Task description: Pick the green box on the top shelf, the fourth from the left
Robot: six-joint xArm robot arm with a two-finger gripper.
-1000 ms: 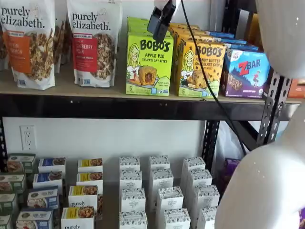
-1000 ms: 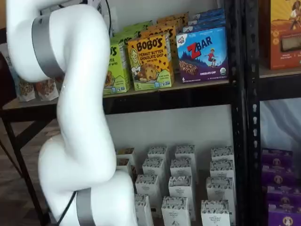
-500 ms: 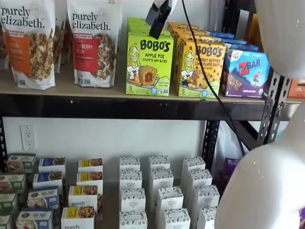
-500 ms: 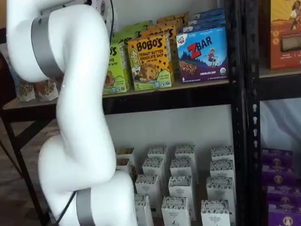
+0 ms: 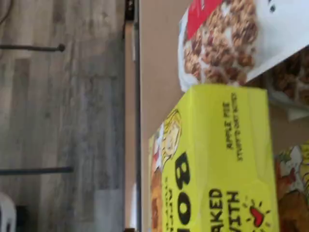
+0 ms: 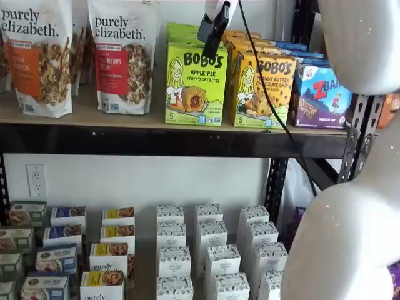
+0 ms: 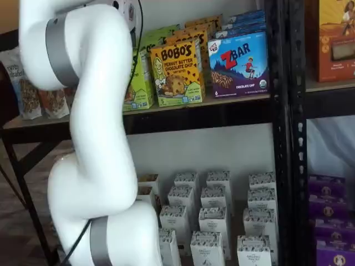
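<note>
The green box (image 6: 195,84) stands upright at the front of the top shelf (image 6: 81,116), reading "BOBO'S Apple Pie". In a shelf view the white arm hides most of it (image 7: 140,83). It fills much of the wrist view (image 5: 217,159), seen from above and close. My gripper (image 6: 211,30) hangs from above, just over the box's front top edge. Only its black fingers show, side-on, with no clear gap. No box is held in them.
A yellow-orange Bobo's box (image 6: 262,90) stands right of the green one, then a blue ZBar box (image 6: 324,95). A purely elizabeth bag (image 6: 122,56) stands close on its left. More green boxes sit behind it. The lower shelf holds several white cartons (image 6: 212,250).
The gripper has shifted slightly to the right over the green box. The arm has swung a little to the right in front of the shelves.
</note>
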